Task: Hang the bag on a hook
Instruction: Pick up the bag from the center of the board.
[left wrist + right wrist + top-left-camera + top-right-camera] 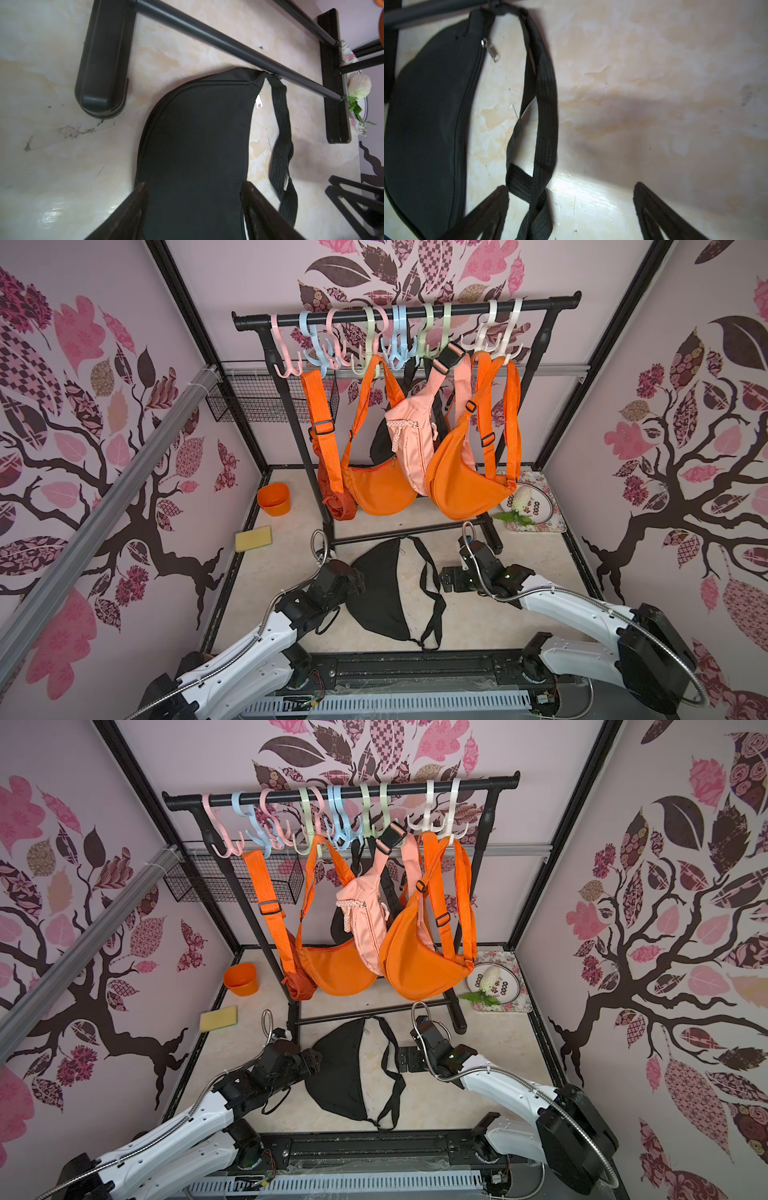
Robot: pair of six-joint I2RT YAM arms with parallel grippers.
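Right now the black bag [379,595] lies flat on the table [291,576] before the rack [457,305], with the left gripper [194,185] wide open astride its body and the right gripper [571,186] wide open beside its strap [546,93], both empty. Since the strap lies flat and twisted, the jaws may slip off it, or the loop may miss a hook [279,348].

The bag [382,593] is laid on the table [478,626] at lower centre, flanked by the left tool [359,578] and right tool [445,578]. The rack [469,304] is set above it, a bucket [273,499] centre-left, a tray [555,526] centre-right.
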